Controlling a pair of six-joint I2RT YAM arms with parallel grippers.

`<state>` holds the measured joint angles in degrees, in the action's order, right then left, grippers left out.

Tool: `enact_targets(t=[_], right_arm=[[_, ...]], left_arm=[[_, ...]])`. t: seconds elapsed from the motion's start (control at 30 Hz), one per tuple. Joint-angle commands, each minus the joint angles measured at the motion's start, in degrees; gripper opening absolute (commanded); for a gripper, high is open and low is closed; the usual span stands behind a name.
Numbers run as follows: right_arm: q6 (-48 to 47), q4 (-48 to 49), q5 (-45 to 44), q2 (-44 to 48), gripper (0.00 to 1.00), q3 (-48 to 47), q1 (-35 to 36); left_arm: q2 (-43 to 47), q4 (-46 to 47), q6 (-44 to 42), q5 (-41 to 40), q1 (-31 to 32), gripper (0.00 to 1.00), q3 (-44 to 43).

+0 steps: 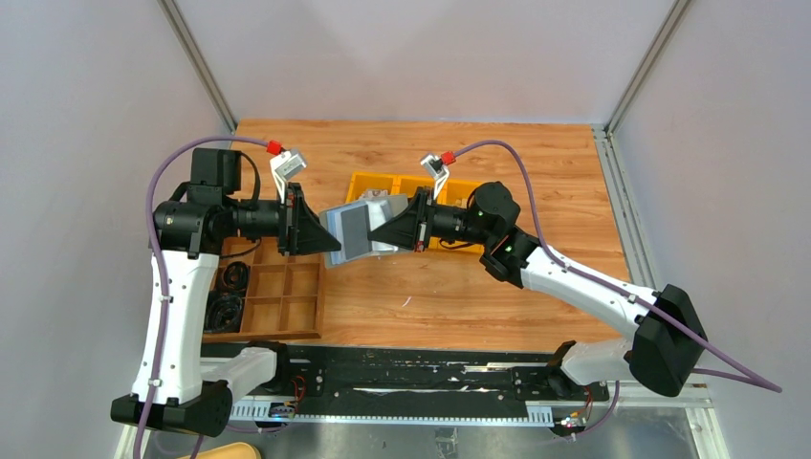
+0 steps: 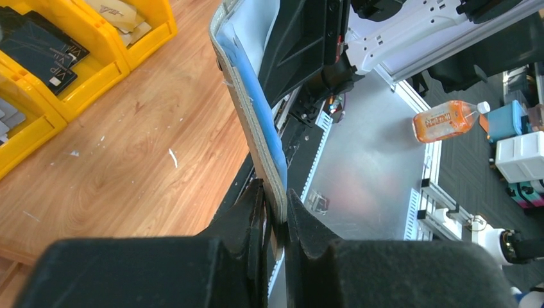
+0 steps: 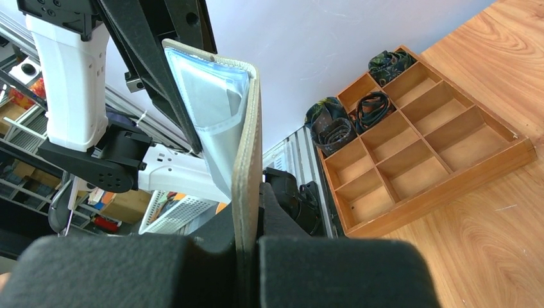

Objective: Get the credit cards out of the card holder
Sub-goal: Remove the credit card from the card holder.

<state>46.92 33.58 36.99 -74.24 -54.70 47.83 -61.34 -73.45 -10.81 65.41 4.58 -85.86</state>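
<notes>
Bright, even light, soft shadows (wrist-view foregrounds blurred)

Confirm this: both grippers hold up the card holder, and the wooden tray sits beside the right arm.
No: the wooden tray sits beside the left arm, per the top external view. The left gripper and right gripper do hold the card holder.

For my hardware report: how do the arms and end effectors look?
The left arm and right arm have white links and black joints. The left end effector and right end effector are black, wedge-shaped. A purple cable with a red connector follows each.
</notes>
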Motion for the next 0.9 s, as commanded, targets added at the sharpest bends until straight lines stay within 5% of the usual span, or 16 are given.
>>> enact_targets(t=[0.0, 0.1, 0.37, 0.47, 0.77, 0.87], right_arm=[[-0.5, 1.2, 1.4, -0.6, 0.00, -0.9, -0.2], [-1.6, 1.5, 0.7, -1.6, 0.00, -1.7, 2.2], [-3.7, 0.4, -4.3, -1.3, 0.38, -1.8, 3.8], [-3.7, 0.4, -5.4, -2.4, 0.50, -2.5, 3.8], [-4.6, -1.6, -8.7, -7.2, 0.54, -5.9, 6.6], [-5.1, -1.1, -9.3, -9.0, 0.69, -7.5, 8.0]], left_arm=[[0.7, -0.1, 0.2, 3.9, -0.2, 0.11, -1.7], [0.1, -0.2, 0.0, 1.1, -0.2, 0.04, -3.0], [-0.8, -0.3, -1.2, -18.5, -0.2, 0.00, -2.9], [-0.3, -0.3, -1.0, -18.0, -0.2, 0.00, -2.8], [0.4, -0.3, 0.4, -16.3, -0.2, 0.00, -2.8], [0.1, -0.3, 0.9, -15.8, -0.2, 0.00, -2.5]])
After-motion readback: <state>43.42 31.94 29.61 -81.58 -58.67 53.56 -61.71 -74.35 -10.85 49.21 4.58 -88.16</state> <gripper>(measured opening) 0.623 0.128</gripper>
